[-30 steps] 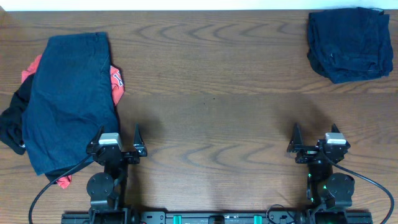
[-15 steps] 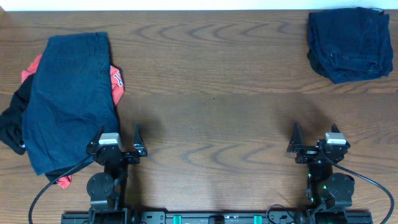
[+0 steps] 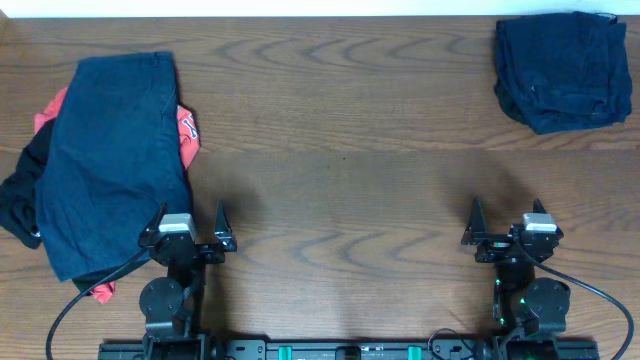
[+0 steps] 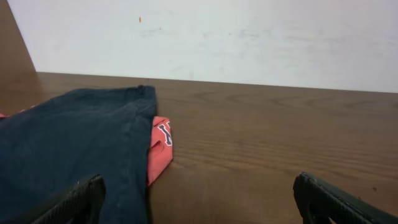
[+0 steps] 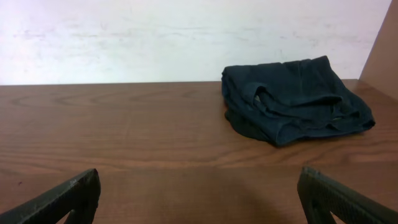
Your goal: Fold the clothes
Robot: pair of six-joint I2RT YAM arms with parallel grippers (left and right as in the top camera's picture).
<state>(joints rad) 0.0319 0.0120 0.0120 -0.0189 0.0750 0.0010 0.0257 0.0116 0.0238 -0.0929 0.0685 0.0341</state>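
Note:
Wide dark blue denim shorts [image 3: 110, 160] lie flat at the left of the table, on top of a red T-shirt [image 3: 187, 135] and a black garment [image 3: 18, 195]. The shorts [image 4: 68, 143] and red shirt [image 4: 160, 152] also show in the left wrist view. Folded navy denim [image 3: 562, 68] sits at the far right corner and shows in the right wrist view [image 5: 295, 99]. My left gripper [image 3: 190, 226] is open and empty by the shorts' near right edge. My right gripper [image 3: 505, 222] is open and empty over bare table.
The brown wooden table [image 3: 340, 150] spans the view, with a white wall [image 5: 186, 37] behind its far edge. Both arm bases stand at the near edge.

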